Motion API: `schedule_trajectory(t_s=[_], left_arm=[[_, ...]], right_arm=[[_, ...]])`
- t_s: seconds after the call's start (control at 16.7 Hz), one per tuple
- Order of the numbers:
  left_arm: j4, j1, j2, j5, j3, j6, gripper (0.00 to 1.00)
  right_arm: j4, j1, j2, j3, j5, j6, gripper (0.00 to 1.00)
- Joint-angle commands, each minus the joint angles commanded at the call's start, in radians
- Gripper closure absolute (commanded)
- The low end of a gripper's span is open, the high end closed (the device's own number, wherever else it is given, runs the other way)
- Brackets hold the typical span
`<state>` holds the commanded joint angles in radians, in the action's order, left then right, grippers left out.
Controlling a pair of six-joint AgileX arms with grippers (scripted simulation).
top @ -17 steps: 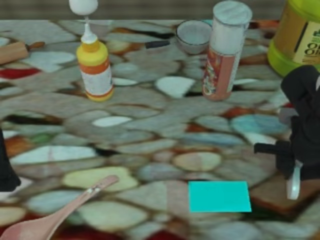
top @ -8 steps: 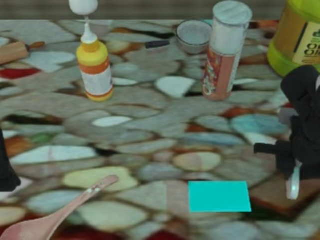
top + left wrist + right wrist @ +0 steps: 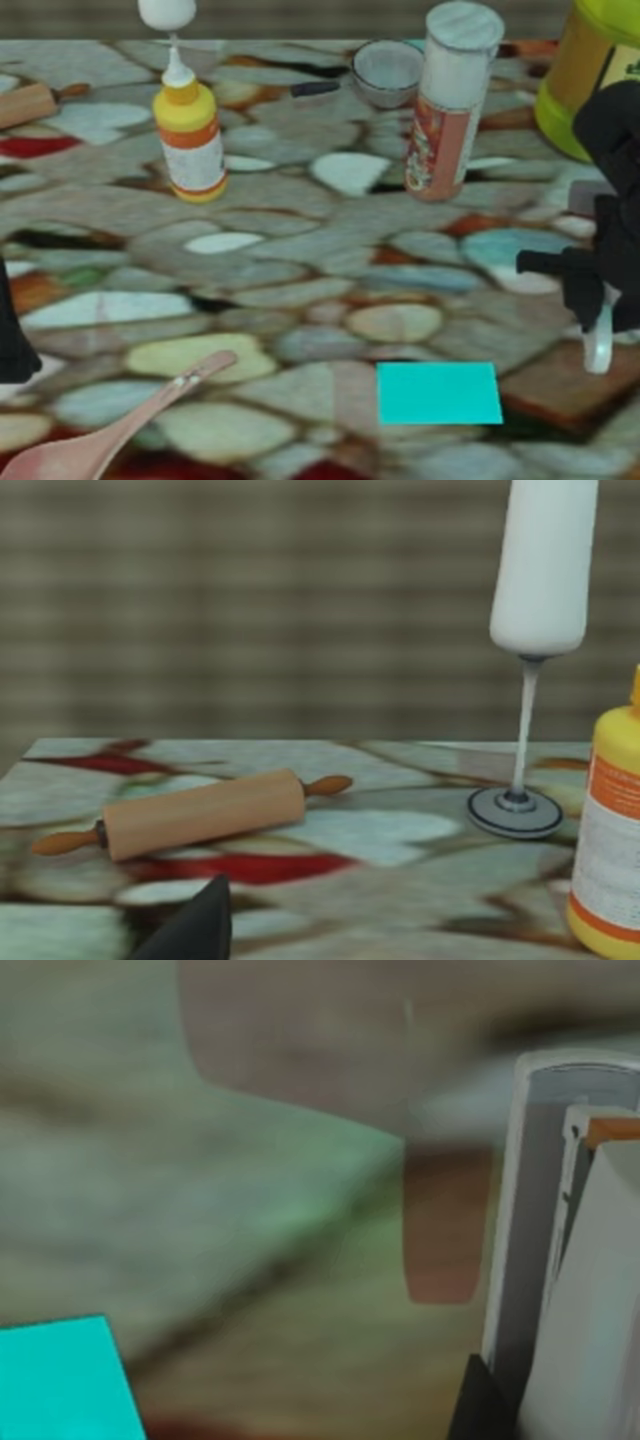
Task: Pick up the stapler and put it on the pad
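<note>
The stapler (image 3: 598,346), slim and white, hangs upright above the table at the right edge, and my right gripper (image 3: 602,318) is shut on it. Close up in the right wrist view, the stapler (image 3: 556,1260) shows its pale body and grey seam beside a dark finger (image 3: 478,1405). The pad (image 3: 438,392), a flat cyan square, lies on the table to the left of the stapler and nearer the front edge; a corner of the pad (image 3: 60,1382) shows in the right wrist view. My left arm (image 3: 10,335) stays parked at the table's left edge.
A yellow squeeze bottle (image 3: 190,140), a tall canister (image 3: 448,100), a grey bowl (image 3: 387,70) and a big yellow-green jug (image 3: 590,75) stand at the back. A pink wooden spoon (image 3: 110,430) lies front left. A rolling pin (image 3: 195,813) and a wine glass (image 3: 530,660) stand back left.
My right gripper has lifted the stapler higher and drifted slightly right, away from the table's front edge. The pad and the left arm have not moved.
</note>
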<state>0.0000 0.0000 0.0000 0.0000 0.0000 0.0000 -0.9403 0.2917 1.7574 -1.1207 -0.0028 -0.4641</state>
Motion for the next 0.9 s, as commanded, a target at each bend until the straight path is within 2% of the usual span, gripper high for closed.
schedule_trajectory(t_s=[0.24, 0.6, 0.72, 0.9], left_arm=[[0.0, 0.0, 0.0, 0.0, 0.0, 0.0, 0.0], [0.0, 0.0, 0.0, 0.0, 0.0, 0.0, 0.0], [0.0, 0.0, 0.0, 0.0, 0.0, 0.0, 0.0], [0.0, 0.0, 0.0, 0.0, 0.0, 0.0, 0.0]], right_arm=[[-0.164, 0.003, -0.065, -0.098, 0.0, 0.005, 1.0], [-0.189, 0.0, -0.079, -0.116, -0.001, 0.005, 1.0], [-0.193, 0.012, -0.071, -0.125, 0.0, -0.027, 1.0], [-0.205, 0.051, -0.046, -0.153, 0.001, -0.155, 1.0]])
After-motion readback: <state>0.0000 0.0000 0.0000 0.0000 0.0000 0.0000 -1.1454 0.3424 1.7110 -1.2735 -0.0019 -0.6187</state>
